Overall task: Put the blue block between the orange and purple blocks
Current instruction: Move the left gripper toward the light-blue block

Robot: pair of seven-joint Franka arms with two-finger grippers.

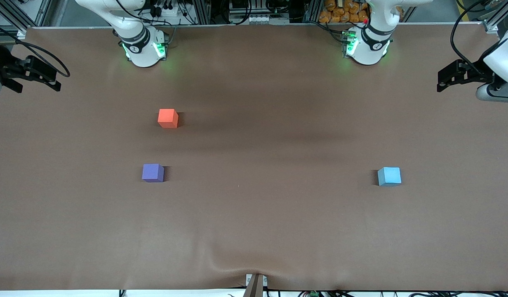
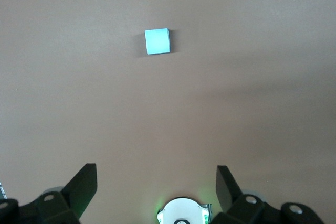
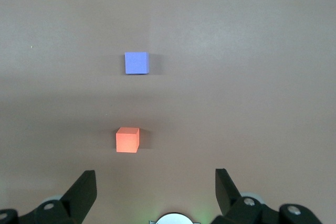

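The blue block (image 1: 389,176) (image 2: 157,41) sits alone on the brown table toward the left arm's end. Toward the right arm's end stand the orange block (image 1: 168,118) (image 3: 127,139) and the purple block (image 1: 153,172) (image 3: 136,62), the purple one nearer to the front camera, with a bare gap between them. My left gripper (image 2: 156,167) hangs open and empty high over its own base, well short of the blue block. My right gripper (image 3: 155,171) is likewise open and empty, high over its base, short of the orange block. Both hands show in the front view.
The arms' white bases (image 1: 143,49) (image 1: 367,47) stand with green lights at the table's edge farthest from the front camera. My black grippers (image 1: 31,74) (image 1: 460,76) jut in over each end of the table. A small bracket (image 1: 255,284) sits at the near edge.
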